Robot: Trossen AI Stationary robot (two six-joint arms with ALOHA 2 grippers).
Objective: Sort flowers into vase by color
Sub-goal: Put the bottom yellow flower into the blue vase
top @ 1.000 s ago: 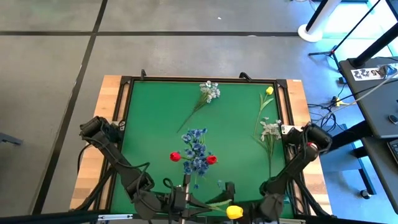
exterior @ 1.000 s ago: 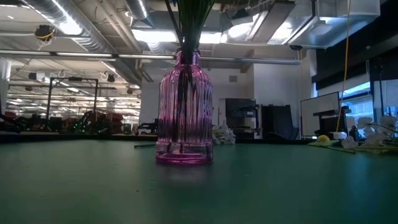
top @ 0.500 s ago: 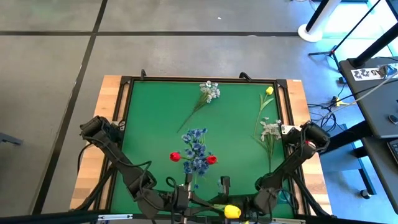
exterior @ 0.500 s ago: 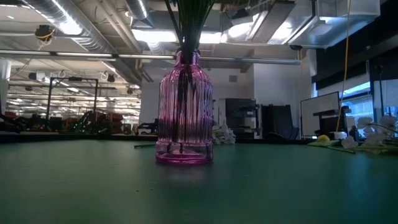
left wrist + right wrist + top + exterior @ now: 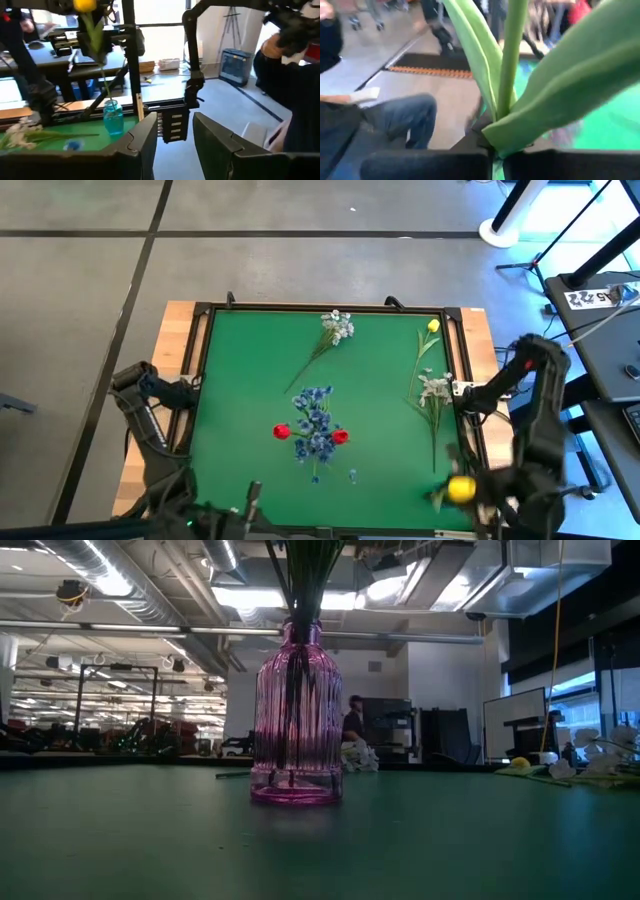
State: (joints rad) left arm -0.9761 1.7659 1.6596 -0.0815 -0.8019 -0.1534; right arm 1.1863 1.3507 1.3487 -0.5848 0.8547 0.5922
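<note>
A purple glass vase (image 5: 298,715) stands mid-table and holds blue sprays and red tulips (image 5: 312,425). Two whitish sprays (image 5: 337,327) (image 5: 435,388) and a yellow tulip (image 5: 432,326) lie flat on the green mat. At the near right corner, my right gripper (image 5: 495,154) is shut on another yellow tulip (image 5: 460,488). At the near left, my left gripper (image 5: 175,120) stands open with nothing between its fingers. My right gripper pinches the yellow tulip's green stem (image 5: 506,107) between its two fingers, just where the long leaves (image 5: 555,85) branch off. The tulip is lifted clear of the mat. In the left wrist view its yellow head (image 5: 85,5) is up and its stem hangs below.
A black frame (image 5: 325,308) rims the green mat on a wooden table. A loose blue blossom (image 5: 352,475) lies near the front. A small blue jar (image 5: 114,117) shows by the mat's edge. People sit close by the table's near side.
The yellow tulip has passed from my left gripper to my right one at the near edge. My left gripper has let go and drawn back toward the near left corner. My right gripper has carried the tulip toward the table's right edge.
</note>
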